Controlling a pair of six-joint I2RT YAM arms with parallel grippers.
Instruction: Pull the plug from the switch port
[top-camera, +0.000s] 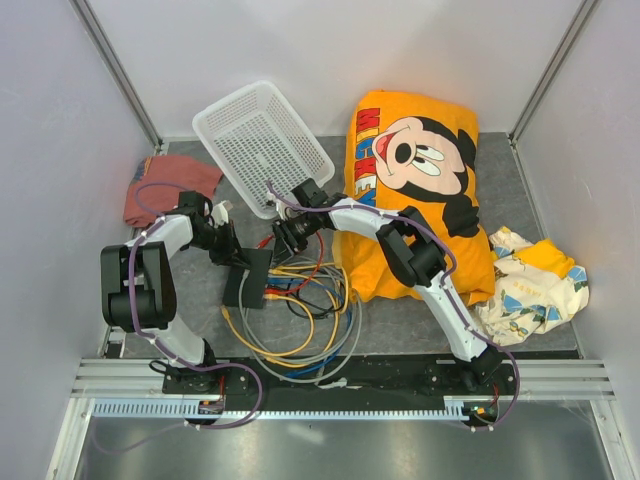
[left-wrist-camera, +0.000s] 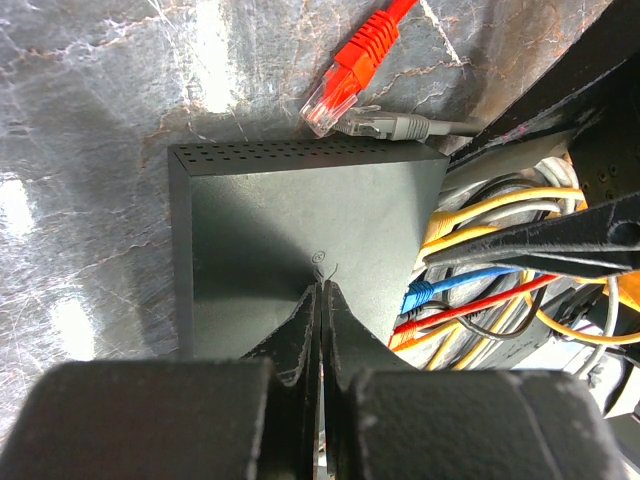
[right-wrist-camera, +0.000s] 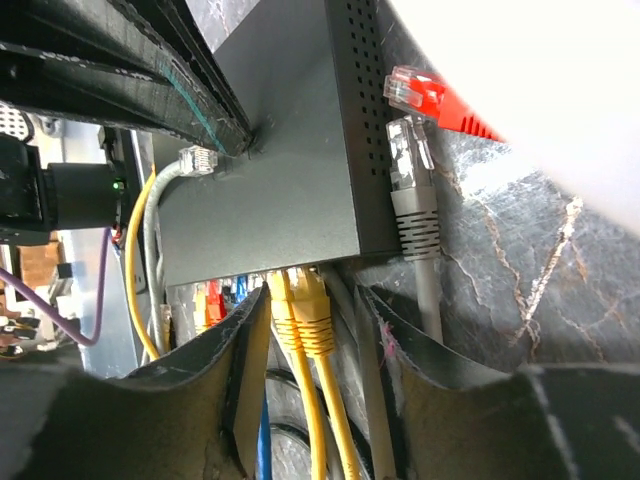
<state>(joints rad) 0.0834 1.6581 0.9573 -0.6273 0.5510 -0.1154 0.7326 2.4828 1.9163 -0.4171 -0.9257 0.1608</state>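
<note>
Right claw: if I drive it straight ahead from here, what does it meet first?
The two yellow plugs, which lie between the fingers of the open right claw, where they enter the switch. The switch's edge comes right behind them, though depth is hard to judge.

The left arm (top-camera: 150, 275) folds inward from a raised elbow, its left gripper (left-wrist-camera: 320, 292) pinched tight with fingers pressed together, while the right arm (top-camera: 432, 268) reaches across toward it, the right gripper (right-wrist-camera: 312, 335) holding its jaws apart.
</note>
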